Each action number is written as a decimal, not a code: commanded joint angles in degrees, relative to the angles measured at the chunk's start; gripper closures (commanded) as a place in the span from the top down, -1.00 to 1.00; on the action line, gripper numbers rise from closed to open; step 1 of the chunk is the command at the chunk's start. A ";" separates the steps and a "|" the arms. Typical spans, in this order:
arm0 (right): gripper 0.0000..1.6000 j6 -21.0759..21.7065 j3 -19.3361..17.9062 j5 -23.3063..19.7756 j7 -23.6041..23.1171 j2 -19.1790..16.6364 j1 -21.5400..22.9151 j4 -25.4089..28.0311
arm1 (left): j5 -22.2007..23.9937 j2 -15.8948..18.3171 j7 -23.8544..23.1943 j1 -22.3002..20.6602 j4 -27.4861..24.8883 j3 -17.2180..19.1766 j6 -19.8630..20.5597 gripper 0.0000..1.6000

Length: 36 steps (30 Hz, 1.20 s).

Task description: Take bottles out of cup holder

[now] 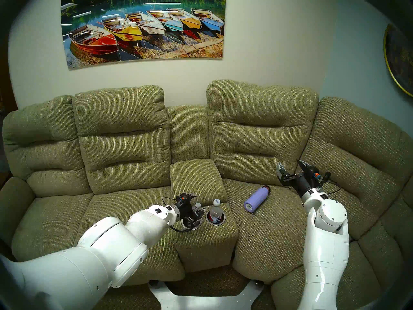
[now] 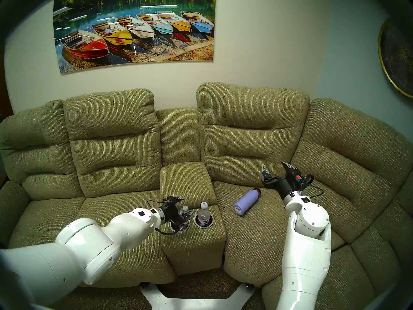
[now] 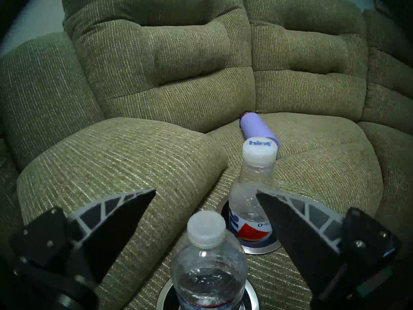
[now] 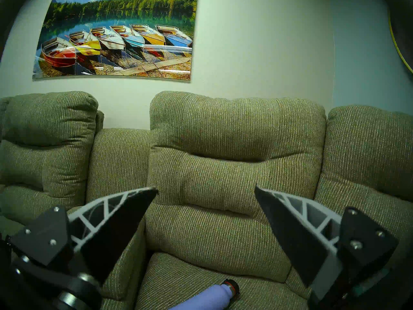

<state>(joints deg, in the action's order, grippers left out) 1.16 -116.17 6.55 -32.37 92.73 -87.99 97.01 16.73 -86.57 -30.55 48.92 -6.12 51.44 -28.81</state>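
Observation:
Two clear bottles with white caps stand upright in the cup holder of the olive console. The pale-label bottle (image 1: 198,206) (image 3: 207,269) is in the left well (image 3: 163,297). The red-white-blue label bottle (image 1: 215,212) (image 3: 251,200) is in the right well (image 1: 215,223) (image 3: 261,249). My left gripper (image 1: 196,203) (image 3: 205,192) is open, with its fingers on either side of the pale-label bottle's top and not touching it. My right gripper (image 1: 289,163) (image 4: 206,188) is open and empty, held above the right seat and pointing at the backrest.
A lavender metal flask (image 1: 257,198) (image 3: 257,128) (image 4: 201,300) lies on its side on the right seat cushion, between the console and my right arm. The padded console lid (image 1: 195,177) rises behind the wells. Sofa backrests stand close behind.

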 commanded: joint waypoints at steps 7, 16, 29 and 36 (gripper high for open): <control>1.00 -0.17 0.06 -0.12 0.00 -0.07 0.45 1.12 | -0.71 -0.47 1.92 -0.72 -0.35 -0.71 2.95 1.00; 1.00 -0.18 0.06 -0.13 -0.01 -0.08 0.47 1.08 | -1.15 -0.92 3.83 -0.64 -0.45 -0.98 5.06 1.00; 1.00 -0.20 0.06 -0.13 -0.01 -0.10 0.49 1.02 | -1.75 -1.50 5.55 -1.09 -0.50 -1.40 8.81 -0.96; 1.00 -0.20 0.06 -0.13 -0.01 -0.10 0.49 1.01 | -1.81 -1.52 5.79 -1.09 -0.60 -1.48 9.44 -1.00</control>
<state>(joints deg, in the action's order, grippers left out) 1.16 -116.17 6.55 -32.37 92.71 -87.99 96.96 14.94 -87.82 -24.87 48.49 -6.26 49.97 -19.79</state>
